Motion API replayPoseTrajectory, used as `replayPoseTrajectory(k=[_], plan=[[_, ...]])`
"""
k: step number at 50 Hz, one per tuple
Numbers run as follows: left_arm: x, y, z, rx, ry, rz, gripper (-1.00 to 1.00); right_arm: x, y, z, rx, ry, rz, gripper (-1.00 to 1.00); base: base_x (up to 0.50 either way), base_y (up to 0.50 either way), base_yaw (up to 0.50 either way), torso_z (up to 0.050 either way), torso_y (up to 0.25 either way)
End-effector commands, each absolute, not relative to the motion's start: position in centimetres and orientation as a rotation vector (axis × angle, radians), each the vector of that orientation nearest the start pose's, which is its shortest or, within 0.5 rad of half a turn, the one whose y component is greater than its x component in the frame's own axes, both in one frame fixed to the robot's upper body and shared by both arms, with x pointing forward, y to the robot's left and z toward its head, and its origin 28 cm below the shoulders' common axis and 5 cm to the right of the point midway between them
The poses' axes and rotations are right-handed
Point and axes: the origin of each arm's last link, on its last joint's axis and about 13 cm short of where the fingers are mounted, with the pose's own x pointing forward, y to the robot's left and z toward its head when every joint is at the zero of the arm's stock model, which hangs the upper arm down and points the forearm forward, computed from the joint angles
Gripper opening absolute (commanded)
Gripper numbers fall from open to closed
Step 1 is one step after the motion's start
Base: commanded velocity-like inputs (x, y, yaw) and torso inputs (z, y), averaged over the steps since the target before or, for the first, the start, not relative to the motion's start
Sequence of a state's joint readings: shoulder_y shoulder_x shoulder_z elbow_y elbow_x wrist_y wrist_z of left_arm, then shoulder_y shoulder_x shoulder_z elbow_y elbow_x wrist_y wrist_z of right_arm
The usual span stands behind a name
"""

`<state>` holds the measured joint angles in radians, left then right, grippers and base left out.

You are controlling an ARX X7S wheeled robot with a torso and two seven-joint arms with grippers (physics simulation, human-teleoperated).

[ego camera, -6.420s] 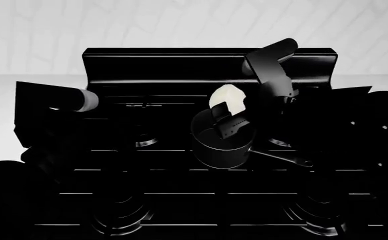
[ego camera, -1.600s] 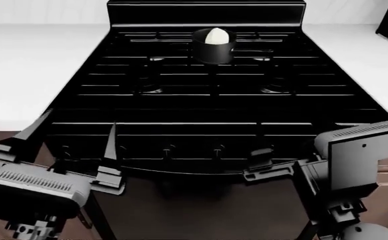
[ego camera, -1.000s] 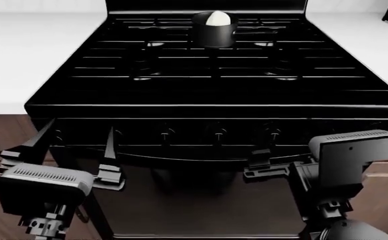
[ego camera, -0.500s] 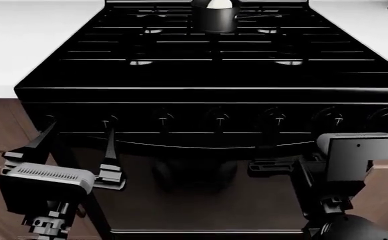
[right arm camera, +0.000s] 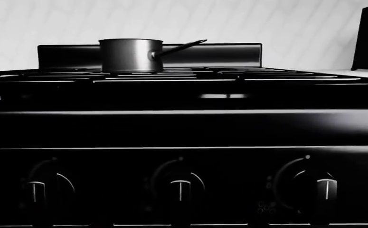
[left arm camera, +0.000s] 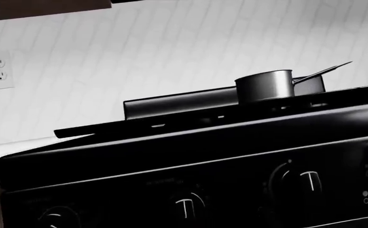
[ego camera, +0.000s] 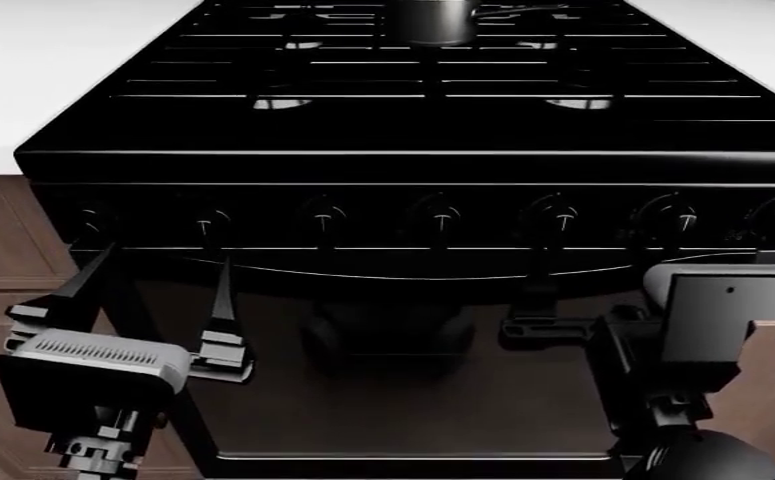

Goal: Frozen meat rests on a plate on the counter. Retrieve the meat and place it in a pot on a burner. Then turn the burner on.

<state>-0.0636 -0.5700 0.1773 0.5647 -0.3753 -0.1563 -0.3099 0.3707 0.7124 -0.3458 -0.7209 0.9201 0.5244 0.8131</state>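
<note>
Head view, pot (ego camera: 430, 20) on rear burner, well beyond both open jaws

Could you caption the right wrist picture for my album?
Low view of stove knobs, with the pot on a back burner.

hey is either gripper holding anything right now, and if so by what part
Nothing is held. The left gripper is open and empty before the stove front; the right gripper grips nothing visible.

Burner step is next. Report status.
Left gripper open, empty, below the knobs. Right gripper near the panel, state unclear. Pot on rear burner; meat not visible. Nothing blocking the knobs.
</note>
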Motion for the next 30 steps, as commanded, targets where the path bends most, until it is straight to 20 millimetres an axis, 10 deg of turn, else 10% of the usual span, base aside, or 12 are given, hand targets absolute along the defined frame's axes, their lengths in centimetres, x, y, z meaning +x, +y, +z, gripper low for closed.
replayPoseTrajectory(k=[1,30], plan=[[20.3,25.1,13.5,0.122,-0.356,-0.084,1.0,20.2,-11.3,17.8,0.018,-0.122,-0.02,1.0,0.0,0.0,0.0,0.0,0.0],[20.5,25.1,13.3,0.106,-0.335,-0.092,1.0,23.1,-11.3,18.3,-0.01,-0.118,-0.031,1.0,0.0,0.0,0.0,0.0,0.0]])
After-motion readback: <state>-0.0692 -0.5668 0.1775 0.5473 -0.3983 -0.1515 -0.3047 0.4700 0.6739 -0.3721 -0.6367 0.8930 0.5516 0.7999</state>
